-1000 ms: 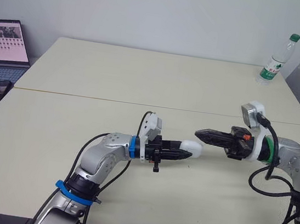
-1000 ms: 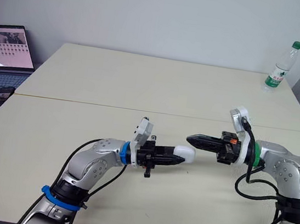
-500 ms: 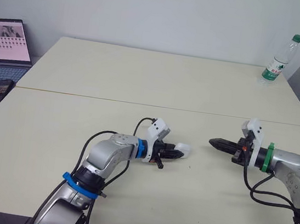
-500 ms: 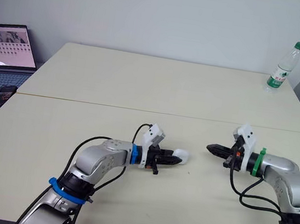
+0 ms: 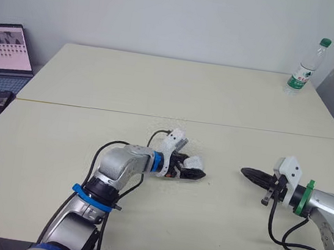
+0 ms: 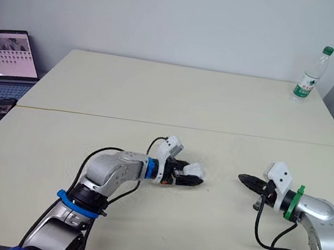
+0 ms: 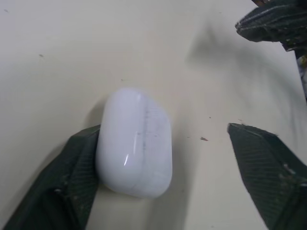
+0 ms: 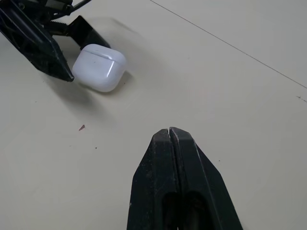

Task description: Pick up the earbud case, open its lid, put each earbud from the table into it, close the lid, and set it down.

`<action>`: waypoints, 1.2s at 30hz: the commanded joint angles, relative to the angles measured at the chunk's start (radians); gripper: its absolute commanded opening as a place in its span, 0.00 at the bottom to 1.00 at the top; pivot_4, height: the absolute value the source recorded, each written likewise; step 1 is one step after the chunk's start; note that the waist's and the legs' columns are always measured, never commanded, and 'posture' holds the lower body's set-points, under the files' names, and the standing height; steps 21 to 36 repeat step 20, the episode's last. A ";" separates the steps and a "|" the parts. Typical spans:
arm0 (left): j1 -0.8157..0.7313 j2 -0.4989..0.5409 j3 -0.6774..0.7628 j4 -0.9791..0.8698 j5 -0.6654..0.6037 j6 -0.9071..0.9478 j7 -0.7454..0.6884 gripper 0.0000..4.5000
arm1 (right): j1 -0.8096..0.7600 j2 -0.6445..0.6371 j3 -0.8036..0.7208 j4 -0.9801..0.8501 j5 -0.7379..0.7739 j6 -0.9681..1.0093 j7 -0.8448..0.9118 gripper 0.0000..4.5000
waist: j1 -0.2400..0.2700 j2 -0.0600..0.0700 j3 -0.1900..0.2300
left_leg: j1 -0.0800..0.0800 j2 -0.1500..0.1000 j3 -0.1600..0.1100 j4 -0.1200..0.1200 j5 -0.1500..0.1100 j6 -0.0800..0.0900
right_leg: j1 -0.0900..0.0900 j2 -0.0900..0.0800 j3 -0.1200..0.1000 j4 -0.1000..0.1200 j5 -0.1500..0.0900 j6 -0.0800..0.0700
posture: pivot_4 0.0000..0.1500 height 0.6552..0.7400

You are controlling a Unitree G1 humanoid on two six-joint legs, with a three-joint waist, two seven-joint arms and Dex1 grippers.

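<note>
Earbud case (image 5: 195,162) lies on the table (image 5: 159,87) near the middle, lid closed, between the fingers of the left end effector (image 5: 189,167). That end effector is spread: one finger (image 7: 72,177) touches the case's side, the other stands well apart from it, so nothing is pinched. Right end effector (image 8: 169,136) is pressed together and empty, low over the table to the right of the case and well apart from it, pointing at it. Looks like the set-down step, task near done. Risks: the touching finger could drag or roll the case if the left arm pulls away sideways or twists instead of backing straight off, since the case is smooth and rounded and would slide easily. A nudge might also pop the lid if it isn't fully latched; can't tell latch state from here. The right tip could bump the case if it moves left. Water bottle (image 5: 304,66) at the far right corner and laptop (image 5: 1,48) at the far left are out of the way.
</note>
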 commanded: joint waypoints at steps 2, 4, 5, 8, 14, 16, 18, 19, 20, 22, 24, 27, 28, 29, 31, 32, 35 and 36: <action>0.044 0.107 0.030 -0.083 0.118 -0.224 0.026 1.00 | 0.022 0.005 -0.039 -0.030 0.010 -0.033 0.002 0.00 | 0.000 0.000 0.000 | 0.000 0.000 0.000 -0.001 0.000 0.000 | -0.001 0.001 0.000 0.000 0.000 -0.001 | 1.00 0.95; 0.078 0.138 0.052 -0.108 0.141 -0.312 0.028 1.00 | 0.030 0.008 -0.042 -0.024 0.012 -0.041 0.005 0.00 | 0.002 0.000 0.000 | -0.001 0.001 -0.001 -0.001 0.000 0.000 | -0.001 0.000 0.001 0.000 0.001 -0.006 | 1.00 0.95; 0.115 0.150 0.080 -0.143 0.125 -0.349 0.016 1.00 | 0.036 0.013 -0.045 -0.017 0.019 -0.046 0.008 0.00 | 0.003 0.000 0.000 | -0.002 0.001 -0.001 -0.001 0.000 0.000 | -0.001 0.000 0.001 0.000 0.001 -0.007 | 1.00 0.95; 0.239 0.160 0.170 -0.253 0.029 -0.375 -0.026 1.00 | 0.047 0.025 -0.060 0.010 0.057 -0.045 0.039 0.08 | 0.003 0.000 0.000 | -0.002 0.001 0.001 -0.001 0.000 0.000 | -0.001 -0.002 0.000 -0.001 0.001 -0.006 | 1.00 0.95; 0.486 0.254 0.215 -0.333 0.052 -0.583 -0.139 1.00 | 0.073 0.040 -0.064 0.085 0.030 -0.128 0.078 0.53 | 0.003 0.000 0.000 | -0.001 0.001 -0.001 -0.001 0.000 0.000 | 0.000 -0.003 0.000 -0.001 0.001 -0.006 | 1.00 0.95; 0.542 0.279 0.217 -0.340 0.070 -0.642 -0.150 1.00 | 0.079 0.036 -0.060 0.115 0.014 -0.157 0.086 0.69 | 0.003 0.001 0.000 | -0.001 0.001 0.000 -0.001 0.000 0.000 | 0.000 -0.003 0.000 -0.001 0.000 -0.007 | 1.00 0.95; 0.570 0.290 0.217 -0.349 0.062 -0.645 -0.154 1.00 | 0.088 0.033 -0.059 0.133 0.013 -0.160 0.089 0.87 | 0.002 0.001 0.000 | 0.001 0.001 0.000 -0.001 0.000 0.000 | 0.001 -0.003 0.001 0.000 0.000 -0.006 | 1.00 0.95; 0.578 0.291 0.217 -0.352 0.057 -0.643 -0.155 1.00 | 0.095 0.033 -0.062 0.135 0.022 -0.149 0.093 0.94 | 0.003 0.001 0.000 | 0.000 0.001 0.000 -0.001 0.000 0.000 | 0.001 -0.003 0.001 0.000 -0.004 -0.007 | 1.00 0.95; 0.581 0.292 0.216 -0.354 0.054 -0.643 -0.155 1.00 | 0.098 0.034 -0.064 0.135 0.029 -0.139 0.096 1.00 | 0.003 0.001 0.000 | 0.000 0.001 0.000 0.000 0.000 0.000 | 0.001 -0.003 0.001 0.000 -0.004 -0.007 | 1.00 0.95; 0.581 0.292 0.216 -0.354 0.054 -0.643 -0.155 1.00 | 0.098 0.034 -0.064 0.135 0.029 -0.139 0.096 1.00 | 0.003 0.001 0.000 | 0.000 0.001 0.000 0.000 0.000 0.000 | 0.001 -0.003 0.001 0.000 -0.004 -0.007 | 1.00 0.95; 0.581 0.292 0.216 -0.354 0.054 -0.643 -0.155 1.00 | 0.098 0.034 -0.064 0.135 0.029 -0.139 0.096 1.00 | 0.003 0.001 0.000 | 0.000 0.001 0.000 0.000 0.000 0.000 | 0.001 -0.003 0.001 0.000 -0.004 -0.007 | 1.00 0.95; 0.581 0.292 0.216 -0.354 0.054 -0.643 -0.155 1.00 | 0.098 0.034 -0.064 0.135 0.029 -0.139 0.096 1.00 | 0.003 0.001 0.000 | 0.000 0.001 0.000 0.000 0.000 0.000 | 0.001 -0.003 0.001 0.000 -0.004 -0.007 | 1.00 0.95; 0.581 0.292 0.216 -0.354 0.054 -0.643 -0.155 1.00 | 0.098 0.034 -0.064 0.135 0.029 -0.139 0.096 1.00 | 0.003 0.001 0.000 | 0.000 0.001 0.000 0.000 0.000 0.000 | 0.001 -0.003 0.001 0.000 -0.004 -0.007 | 1.00 0.95; 0.581 0.292 0.216 -0.354 0.054 -0.643 -0.155 1.00 | 0.098 0.034 -0.064 0.135 0.029 -0.139 0.096 1.00 | 0.003 0.001 0.000 | 0.000 0.001 0.000 0.000 0.000 0.000 | 0.001 -0.003 0.001 0.000 -0.004 -0.007 | 1.00 0.95; 0.581 0.292 0.216 -0.354 0.054 -0.643 -0.155 1.00 | 0.098 0.034 -0.064 0.135 0.029 -0.139 0.096 1.00 | 0.003 0.001 0.000 | 0.000 0.001 0.000 0.000 0.000 0.000 | 0.001 -0.003 0.001 0.000 -0.004 -0.007 | 1.00 0.95; 0.581 0.292 0.216 -0.354 0.054 -0.643 -0.155 1.00 | 0.098 0.034 -0.064 0.135 0.029 -0.139 0.096 1.00 | 0.003 0.001 0.000 | 0.000 0.001 0.000 0.000 0.000 0.000 | 0.001 -0.003 0.001 0.000 -0.004 -0.007 | 1.00 0.95; 0.581 0.292 0.216 -0.354 0.054 -0.643 -0.155 1.00 | 0.098 0.034 -0.064 0.135 0.029 -0.139 0.096 1.00 | 0.003 0.001 0.000 | 0.000 0.001 0.000 0.000 0.000 0.000 | 0.001 -0.003 0.001 0.000 -0.004 -0.007 | 1.00 0.95; 0.581 0.292 0.216 -0.354 0.054 -0.643 -0.155 1.00 | 0.098 0.034 -0.064 0.135 0.029 -0.139 0.096 1.00 | 0.003 0.001 0.000 | 0.000 0.001 0.000 0.000 0.000 0.000 | 0.001 -0.003 0.001 0.000 -0.004 -0.007 | 1.00 0.95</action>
